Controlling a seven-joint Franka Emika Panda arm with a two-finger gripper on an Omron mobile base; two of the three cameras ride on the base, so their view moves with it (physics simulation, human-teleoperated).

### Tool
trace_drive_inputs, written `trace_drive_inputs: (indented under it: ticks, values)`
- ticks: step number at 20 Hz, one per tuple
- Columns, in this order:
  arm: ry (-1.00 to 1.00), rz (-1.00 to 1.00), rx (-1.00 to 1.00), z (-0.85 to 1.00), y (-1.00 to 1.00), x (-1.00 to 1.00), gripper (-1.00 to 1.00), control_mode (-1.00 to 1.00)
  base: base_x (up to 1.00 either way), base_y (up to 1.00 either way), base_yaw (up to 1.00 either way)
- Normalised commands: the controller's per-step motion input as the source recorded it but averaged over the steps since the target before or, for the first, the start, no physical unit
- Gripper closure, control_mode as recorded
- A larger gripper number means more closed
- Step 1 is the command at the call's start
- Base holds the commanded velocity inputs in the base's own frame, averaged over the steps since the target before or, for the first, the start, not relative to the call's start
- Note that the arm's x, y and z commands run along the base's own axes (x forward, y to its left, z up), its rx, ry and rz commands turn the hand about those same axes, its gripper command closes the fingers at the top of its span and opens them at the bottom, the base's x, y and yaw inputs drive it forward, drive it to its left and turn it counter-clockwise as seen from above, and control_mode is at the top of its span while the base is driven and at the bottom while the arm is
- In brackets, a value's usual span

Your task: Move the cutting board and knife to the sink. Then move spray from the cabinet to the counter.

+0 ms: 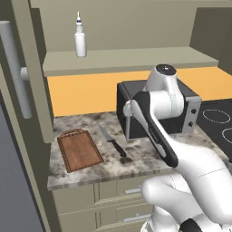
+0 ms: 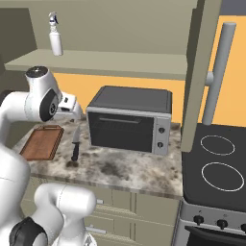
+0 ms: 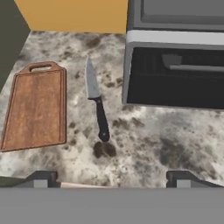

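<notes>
Bench (image 1: 149, 156) of speckled marble look, carrying the toaster oven (image 2: 129, 119) at the back and, to its left, both first-stage things not yet moved. Cabinet (image 1: 27, 90) standing with its door swung wide, bar handle (image 1: 13, 68) forward, spray (image 1: 80, 41) upright on the shelf inside, well above the worktop and for later. Cutting board (image 3: 35, 105) lying flat near the bench's left end, handle tab toward the orange wall. Knife (image 3: 97, 105) just beside it on the oven side, apart from the board, blade pointing to the wall, black handle toward the bench's front edge. Gripper (image 3: 111, 177) hanging above the bench's near edge, looking down on both, jaws spread wide and empty. Seems the very start of the first stage: a pick of board or knife not yet begun, sink nowhere among these views. Next move likely calls for a descent over the chosen piece, jaws turned across the knife's slim handle or across the board's raised rim, then a carry off to one side, probably with the base driving.
</notes>
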Motion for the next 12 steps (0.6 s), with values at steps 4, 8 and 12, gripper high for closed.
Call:
trace_drive_inputs:
  ticks: [4, 8, 12]
  values:
    - [0.00, -0.01, 0.01, -0.19, 0.58, 0.04, -1.00, -1.00, 0.00, 0.00, 0.00]
    - [0.00, -0.05, 0.00, -0.21, 0.63, 0.16, -1.00, -1.00, 0.00, 0.00, 0.00]
    - [0.00, -0.04, 0.00, -0.22, 0.57, 0.26, -1.00, -1.00, 0.00, 0.00, 0.00]
